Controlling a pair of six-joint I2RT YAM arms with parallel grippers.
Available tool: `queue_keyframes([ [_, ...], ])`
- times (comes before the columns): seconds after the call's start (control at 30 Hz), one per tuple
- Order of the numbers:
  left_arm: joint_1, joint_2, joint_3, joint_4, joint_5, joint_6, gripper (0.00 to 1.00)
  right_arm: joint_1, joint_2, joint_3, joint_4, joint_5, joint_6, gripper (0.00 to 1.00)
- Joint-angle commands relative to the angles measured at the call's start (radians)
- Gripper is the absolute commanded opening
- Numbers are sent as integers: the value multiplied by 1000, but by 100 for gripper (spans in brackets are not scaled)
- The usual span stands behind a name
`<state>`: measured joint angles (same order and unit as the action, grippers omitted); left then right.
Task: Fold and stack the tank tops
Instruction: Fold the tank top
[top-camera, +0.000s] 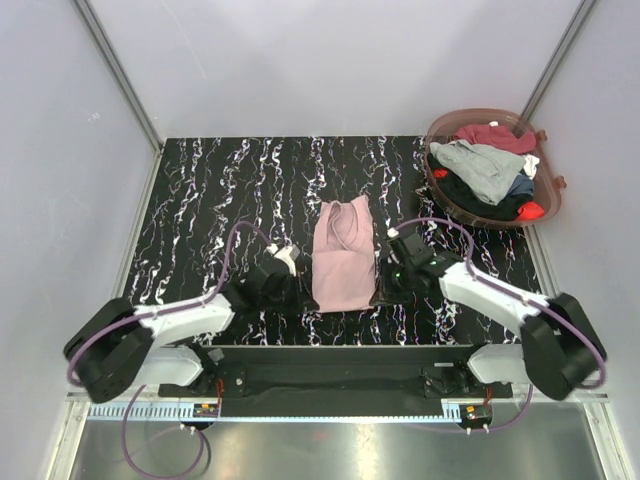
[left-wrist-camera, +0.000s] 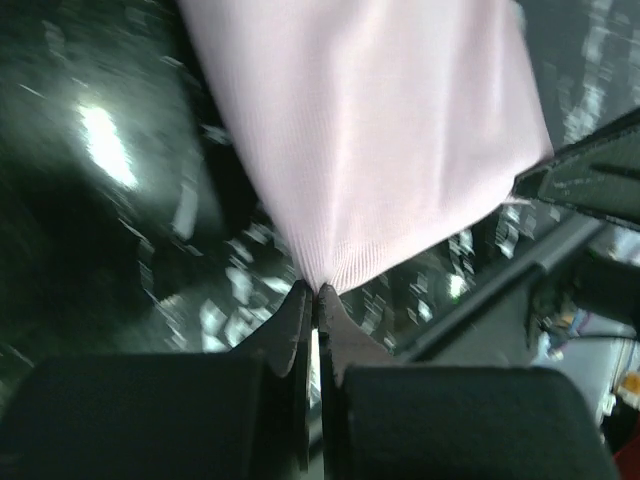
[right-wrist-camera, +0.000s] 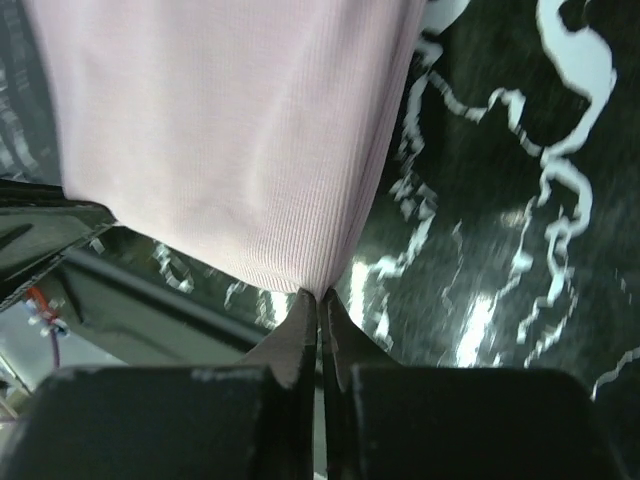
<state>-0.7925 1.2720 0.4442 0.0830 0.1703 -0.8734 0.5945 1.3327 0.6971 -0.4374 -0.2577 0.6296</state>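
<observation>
A dusty pink tank top (top-camera: 343, 255) lies lengthwise on the black marbled table (top-camera: 220, 190), straps at the far end. My left gripper (top-camera: 302, 272) is shut on its near left hem corner; the left wrist view has the pink cloth (left-wrist-camera: 380, 130) pinched at the tips of the left gripper (left-wrist-camera: 318, 292). My right gripper (top-camera: 384, 270) is shut on the near right hem corner, and in the right wrist view the pink fabric (right-wrist-camera: 230, 140) runs into the tips of the right gripper (right-wrist-camera: 321, 294). More tank tops, grey (top-camera: 483, 167), maroon (top-camera: 497, 136), black and red, sit heaped in the basket.
A round brownish translucent basket (top-camera: 553, 195) stands at the table's far right corner. Grey walls enclose the table on the left, back and right. The arms' base rail (top-camera: 340, 375) runs along the near edge.
</observation>
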Motion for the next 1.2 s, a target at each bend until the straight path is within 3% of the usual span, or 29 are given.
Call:
queue_keyframes([
  [0.0, -59, -149, -16, -75, -86, -47, 0, 19, -136, 7, -150, -29, 10, 0],
  [0.27, -189, -381, 1, -241, -153, -153, 0, 22, -372, 53, -333, -29, 18, 2],
  [0.57, -313, -376, 96, -304, -219, -207, 0, 22, -434, 107, -385, 34, 35, 0],
  [0.83, -309, -290, 204, -333, -236, -174, 2, 21, -337, 200, -371, 192, -2, 0],
  [1.17, -142, -224, 281, -336, -131, -99, 1, -10, -165, 318, -297, 252, -56, 0],
])
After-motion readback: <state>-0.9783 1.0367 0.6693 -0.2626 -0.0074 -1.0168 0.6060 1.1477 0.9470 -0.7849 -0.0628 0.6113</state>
